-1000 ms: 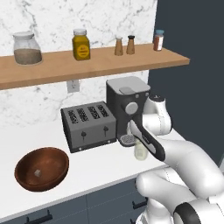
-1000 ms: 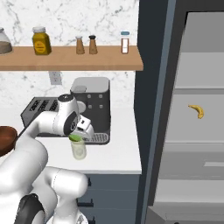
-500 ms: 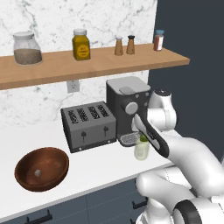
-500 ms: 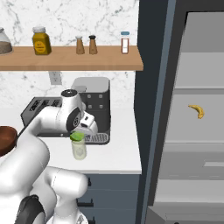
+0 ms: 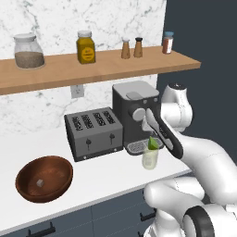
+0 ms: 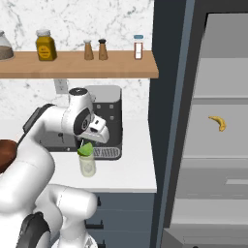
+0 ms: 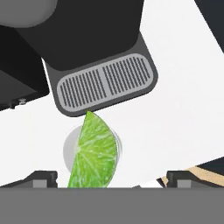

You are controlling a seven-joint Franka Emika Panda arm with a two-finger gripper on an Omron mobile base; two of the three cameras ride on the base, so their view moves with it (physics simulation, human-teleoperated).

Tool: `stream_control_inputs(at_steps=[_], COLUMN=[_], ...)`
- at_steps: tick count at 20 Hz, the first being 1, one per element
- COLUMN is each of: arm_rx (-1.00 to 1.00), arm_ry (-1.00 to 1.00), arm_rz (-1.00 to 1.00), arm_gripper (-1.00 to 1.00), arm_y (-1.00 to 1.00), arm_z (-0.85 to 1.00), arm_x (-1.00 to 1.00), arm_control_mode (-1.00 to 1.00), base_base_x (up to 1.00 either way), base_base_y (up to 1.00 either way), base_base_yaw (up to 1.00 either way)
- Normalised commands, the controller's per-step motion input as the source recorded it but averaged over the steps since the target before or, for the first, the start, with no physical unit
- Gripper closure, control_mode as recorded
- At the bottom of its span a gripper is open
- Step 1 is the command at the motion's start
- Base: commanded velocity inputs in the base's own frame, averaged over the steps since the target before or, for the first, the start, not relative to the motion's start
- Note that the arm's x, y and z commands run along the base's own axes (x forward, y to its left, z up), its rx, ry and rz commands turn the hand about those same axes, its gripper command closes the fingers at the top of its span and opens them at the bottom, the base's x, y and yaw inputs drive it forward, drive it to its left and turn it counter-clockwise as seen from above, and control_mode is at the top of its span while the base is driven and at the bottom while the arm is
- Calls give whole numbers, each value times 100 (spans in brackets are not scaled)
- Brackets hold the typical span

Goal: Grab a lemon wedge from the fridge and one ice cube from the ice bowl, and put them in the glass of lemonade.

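Now the pincer (image 7: 111, 178) stands wide apart, grasping nothing, just above the glass (image 5: 150, 158). The wedge (image 7: 94, 153) sits in the glass mouth, tip pointing toward the coffee machine (image 5: 134, 115). I judge the next thing is the ice cube (image 5: 40, 183): it lies in the bowl (image 5: 44, 178), far left on the surface (image 5: 97, 173), past the toaster (image 5: 94, 134).
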Motion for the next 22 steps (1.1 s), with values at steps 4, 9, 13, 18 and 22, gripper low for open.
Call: stream_control_inputs(at_steps=[4, 9, 13, 18, 22], arm_rx=[7, 7, 5, 4, 4], arm_ry=[-3, -6, -4, -3, -5], arm_rz=[0, 0, 0, 0, 0], arm_gripper=[-100, -100, -100, -100, -100], arm_y=[0, 0, 0, 0, 0], arm_z=[42, 36, 32, 28, 22], arm_x=[-13, -11, -5, -10, -28], arm_control_mode=[-100, -100, -100, -100, -100], base_base_x=[0, 0, 0, 0, 0], base_base_y=[0, 0, 0, 0, 0], base_base_yaw=[0, 0, 0, 0, 0])
